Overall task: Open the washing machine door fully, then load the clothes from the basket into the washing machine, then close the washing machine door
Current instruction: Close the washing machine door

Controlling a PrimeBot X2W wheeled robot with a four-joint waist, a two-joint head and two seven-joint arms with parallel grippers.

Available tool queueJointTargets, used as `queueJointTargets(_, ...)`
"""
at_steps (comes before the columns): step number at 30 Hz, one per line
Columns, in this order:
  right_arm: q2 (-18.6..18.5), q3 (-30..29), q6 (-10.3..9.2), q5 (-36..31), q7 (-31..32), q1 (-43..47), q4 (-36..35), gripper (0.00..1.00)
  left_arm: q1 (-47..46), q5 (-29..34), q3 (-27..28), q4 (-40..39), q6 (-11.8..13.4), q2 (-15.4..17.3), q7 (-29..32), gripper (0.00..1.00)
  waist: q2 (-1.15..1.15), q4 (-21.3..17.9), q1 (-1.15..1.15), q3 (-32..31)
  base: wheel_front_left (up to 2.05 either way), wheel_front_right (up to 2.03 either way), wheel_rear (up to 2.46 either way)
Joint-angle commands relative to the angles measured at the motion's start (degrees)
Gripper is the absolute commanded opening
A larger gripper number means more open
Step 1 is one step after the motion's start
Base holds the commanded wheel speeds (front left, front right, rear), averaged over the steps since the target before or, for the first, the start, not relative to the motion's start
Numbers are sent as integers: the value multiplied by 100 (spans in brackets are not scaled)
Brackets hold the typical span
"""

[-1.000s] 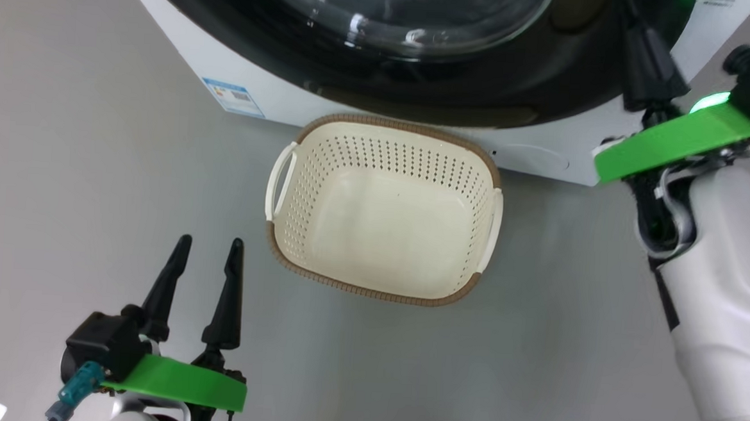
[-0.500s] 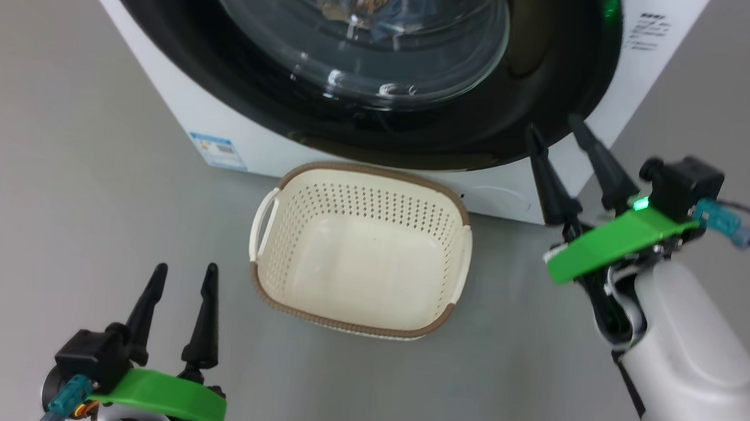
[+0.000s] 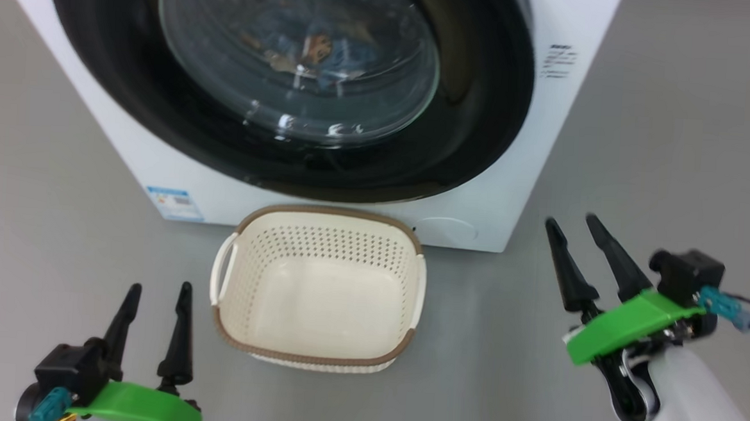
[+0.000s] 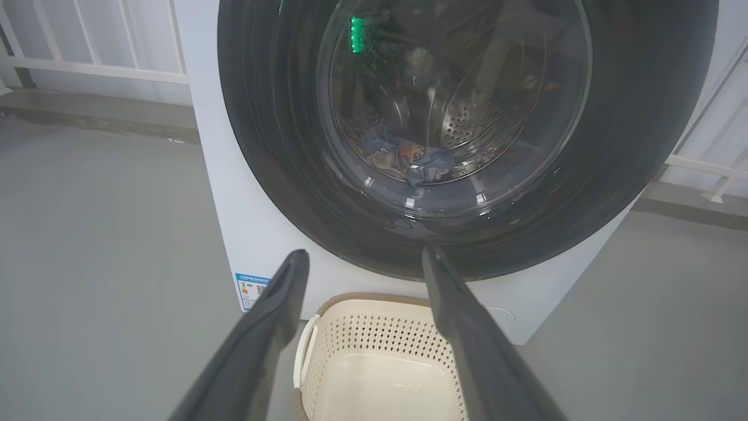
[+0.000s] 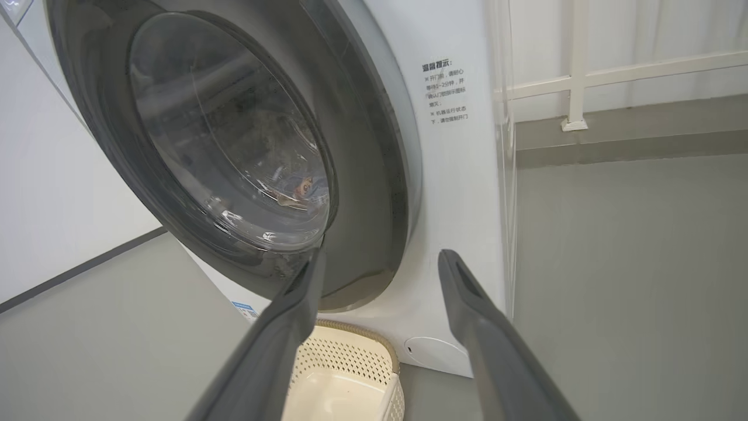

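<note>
Door (image 3: pixel 296 59) closed on the clothes (image 3: pixel 306 50); basket (image 3: pixel 323 213) empty. Left gripper (image 3: pixel 160 286) and right gripper (image 3: pixel 569 219) stand spread, empty: loading apparently done.

Grey floor (image 3: pixel 661 142) under washing machine (image 3: pixel 172 168) and basket (image 3: pixel 322 246)

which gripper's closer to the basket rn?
Left. The left gripper sits close beside the left handle of the basket, fingers open. The right gripper is farther off, past its right side, near the front corner of the washing machine.
</note>
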Motion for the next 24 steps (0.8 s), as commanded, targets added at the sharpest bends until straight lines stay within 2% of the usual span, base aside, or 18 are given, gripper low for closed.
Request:
queueJointTargets(1,-9,35,-8,-34,-27,152,-131,100,13,36,235,-82,-9,156,-36,100,0,-195,0,-182,0,0,0)
queueJointTargets(24,-115,-534,-8,-119,-27,1108,-362,100,444,26,524,41,-9,399,-36,100,0,-1126,0,-616,0,0,0)
